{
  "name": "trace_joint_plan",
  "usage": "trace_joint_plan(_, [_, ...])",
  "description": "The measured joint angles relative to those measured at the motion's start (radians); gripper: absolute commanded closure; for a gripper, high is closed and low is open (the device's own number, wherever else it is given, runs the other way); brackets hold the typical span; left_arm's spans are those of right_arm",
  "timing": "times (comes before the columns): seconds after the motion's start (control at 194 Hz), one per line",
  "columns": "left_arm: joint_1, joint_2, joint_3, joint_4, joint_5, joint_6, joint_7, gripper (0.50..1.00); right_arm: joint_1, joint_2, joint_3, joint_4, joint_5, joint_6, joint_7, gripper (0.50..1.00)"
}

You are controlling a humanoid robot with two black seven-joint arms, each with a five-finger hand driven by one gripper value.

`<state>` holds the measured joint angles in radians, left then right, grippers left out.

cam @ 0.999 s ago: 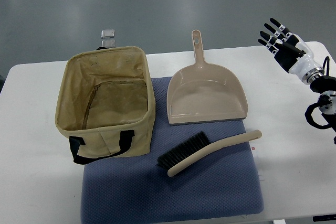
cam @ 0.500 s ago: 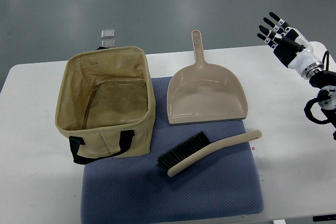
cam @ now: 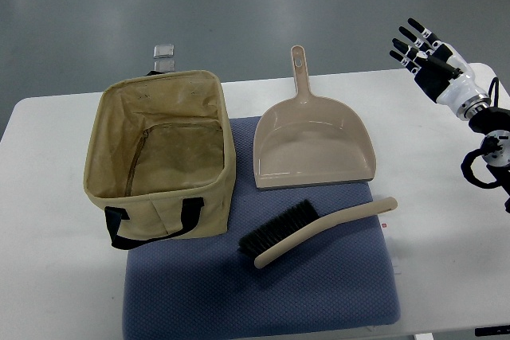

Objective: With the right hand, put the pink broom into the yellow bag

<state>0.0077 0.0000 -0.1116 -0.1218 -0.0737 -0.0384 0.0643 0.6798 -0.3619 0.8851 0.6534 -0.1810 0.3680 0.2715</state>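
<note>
The curved plastic broom (cam: 315, 232), black-bristled, lies on the dimpled blue mat (cam: 263, 292) beside the boxy fabric bag (cam: 159, 161). The right robot hand (cam: 422, 52), fingers spread and empty, hovers over the desk's (cam: 446, 220) far right corner.

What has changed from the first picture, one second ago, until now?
Only the right hand moved: it rose slightly toward the table's far edge, most of that in the first half second, with fingers spread and holding nothing. It took hold of nothing. The broom lies as before on the blue mat, in front of the dustpan, and the yellow bag is unmoved.
</note>
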Motion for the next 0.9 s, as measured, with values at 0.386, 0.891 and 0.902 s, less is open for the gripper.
trace_joint_plan(0.386, [0.0, 0.0, 0.0, 0.0, 0.0, 0.0, 0.0, 0.5, 0.021, 0.003, 0.004, 0.0, 0.0, -0.005, 0.0, 0.57])
trace_joint_plan(0.891, [0.0, 0.0, 0.0, 0.0, 0.0, 0.0, 0.0, 0.5, 0.023, 0.009, -0.003, -0.001, -0.003, 0.001, -0.002, 0.57])
trace_joint_plan(0.902, [0.0, 0.0, 0.0, 0.0, 0.0, 0.0, 0.0, 0.5, 0.023, 0.009, -0.003, -0.001, -0.003, 0.001, -0.002, 0.57])
